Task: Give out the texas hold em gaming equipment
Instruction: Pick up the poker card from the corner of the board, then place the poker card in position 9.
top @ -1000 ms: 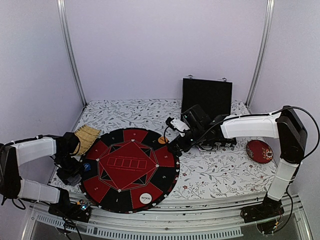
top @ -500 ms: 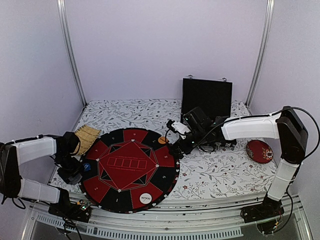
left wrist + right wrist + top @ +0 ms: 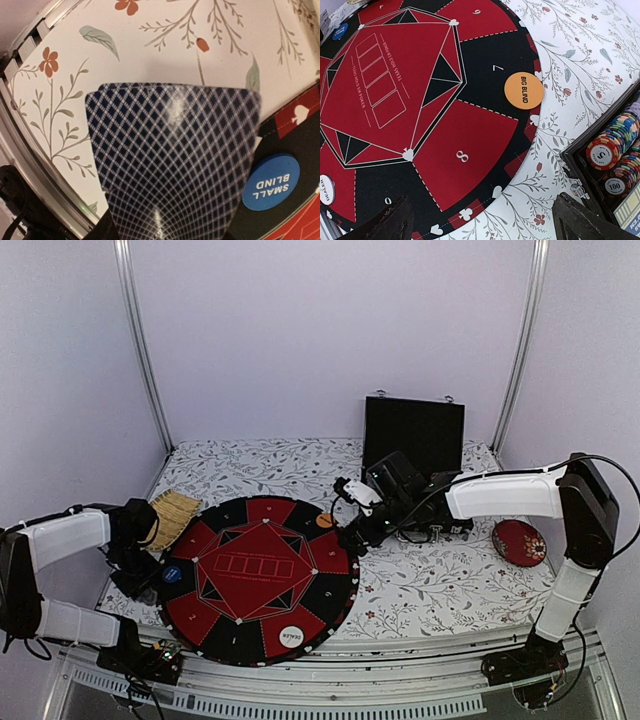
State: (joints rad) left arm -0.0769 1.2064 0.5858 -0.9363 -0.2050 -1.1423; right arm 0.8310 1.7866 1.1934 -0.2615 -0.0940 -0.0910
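Orange BIG BLIND disc (image 3: 523,90) on poker mat (image 3: 465,130) — chips (image 3: 603,154), seemingly cased

Poker mat (image 3: 258,578): red and black fields are divided by thin white lines; white numerals and suit marks are set around the rim.
Playing card (image 3: 175,160): a dark navy back is crossed by a fine white diamond lattice.
Small-blind disc (image 3: 270,181), at the mat's left edge: blue, lettered in white.
Big-blind disc (image 3: 523,90), at the mat's far right edge: orange, lettered in black.
Dealer disc (image 3: 291,637), on the mat's near rim: white, lettered in black.
Bench cover (image 3: 440,590): white, printed with grey-green sprigs and small red flowers.
Case (image 3: 413,433), right of the mat: black.
Chips (image 3: 603,154), in the case: red and white on top, mixed colours along the stacks.
Woven pad (image 3: 175,512), left of the mat: straw yellow.
Round cushion (image 3: 519,542), far right of the mat: dark red.
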